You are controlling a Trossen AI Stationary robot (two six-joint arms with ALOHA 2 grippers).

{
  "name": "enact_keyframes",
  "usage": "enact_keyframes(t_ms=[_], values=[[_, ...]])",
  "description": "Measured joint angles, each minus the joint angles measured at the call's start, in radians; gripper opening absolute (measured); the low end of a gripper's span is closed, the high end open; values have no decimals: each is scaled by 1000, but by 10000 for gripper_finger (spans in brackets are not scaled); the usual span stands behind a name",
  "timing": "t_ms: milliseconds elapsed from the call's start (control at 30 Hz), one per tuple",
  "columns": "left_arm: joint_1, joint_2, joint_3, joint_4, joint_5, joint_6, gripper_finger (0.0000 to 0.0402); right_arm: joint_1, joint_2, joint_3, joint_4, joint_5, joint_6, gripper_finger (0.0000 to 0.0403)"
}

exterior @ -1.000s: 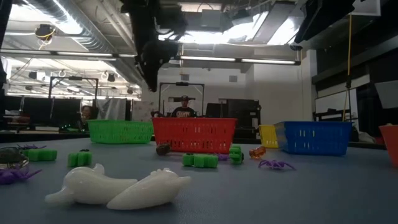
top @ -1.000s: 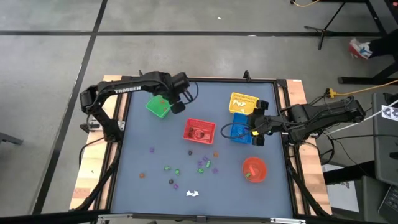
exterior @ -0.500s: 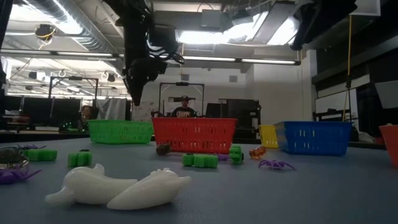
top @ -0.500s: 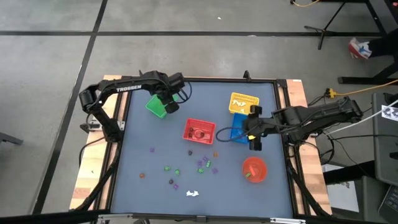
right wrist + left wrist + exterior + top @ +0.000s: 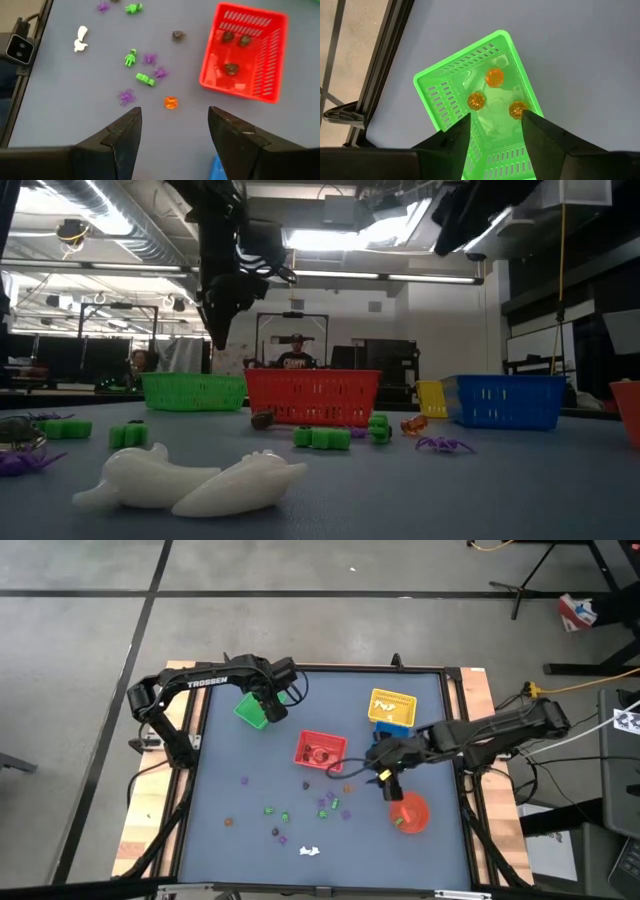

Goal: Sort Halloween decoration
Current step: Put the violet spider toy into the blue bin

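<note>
Trinkets (image 5: pixel 325 803): scattered on the surface (image 5: pixel 230 750), near edge; white piece (image 5: pixel 310 851) lies lengthwise left-right.
Left gripper (image 5: pixel 268 712): above green basket (image 5: pixel 252 710), fingers apart, empty.
Right gripper (image 5: pixel 172 131): over orange trinket (image 5: pixel 171 102), fingers wide.

orange trinkets (image 5: pixel 494 77), green basket (image 5: pixel 451 82)

Bare surface (image 5: pixel 230 745) lies open left of the red basket (image 5: pixel 321 750); trinkets (image 5: pixel 328 804) crowd the middle front; the red bowl (image 5: pixel 408 813) blocks the front right; the yellow basket (image 5: pixel 391 705) lines the back.
</note>
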Motion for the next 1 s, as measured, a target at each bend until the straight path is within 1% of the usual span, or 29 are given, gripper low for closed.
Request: enact_keyframes(t_ms=[133, 300, 367, 567, 667, 900, 1000], values=[[0, 0, 0, 0, 0, 0, 173, 1, 64, 0, 20, -16, 44, 227], [0, 0, 0, 0, 0, 0, 173, 1, 149, 0, 60, -31, 140, 227], [0, 0, 0, 0, 1, 0, 172, 15, 181, 0, 82, -42, 181, 227], [0, 0, 0, 0, 0, 0, 171, 94, 277, 0, 201, -46, 191, 227], [0, 0, 0, 0, 0, 0, 171, 147, 320, 0, 258, 1, 192, 227], [0, 0, 0, 0, 0, 0, 171, 254, 410, 0, 359, 176, 212, 227], [-1, 0, 0, 1, 0, 0, 171, 278, 435, 0, 360, 197, 246, 227]])
